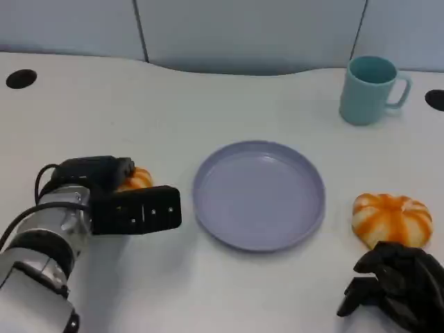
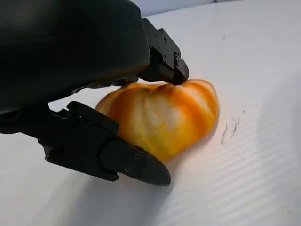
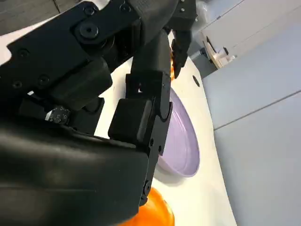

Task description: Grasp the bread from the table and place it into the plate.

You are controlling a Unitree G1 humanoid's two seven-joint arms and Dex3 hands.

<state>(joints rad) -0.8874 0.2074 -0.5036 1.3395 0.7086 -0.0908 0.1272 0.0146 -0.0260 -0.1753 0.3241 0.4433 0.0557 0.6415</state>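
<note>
Looking down, I see my left hand [image 1: 132,201] around a pumpkin-shaped bread [image 2: 164,115] that sits on the bench [image 1: 229,291], just left of the purple plate [image 1: 258,194]. Its fingers [image 2: 131,167] are still open on two sides of the bread, closing to grip it. Nothing is in the plate yet, so gripping, lifting and placing are left. My right hand [image 1: 395,284] rests curled up, holding nothing, near another bread [image 1: 392,218].
</note>
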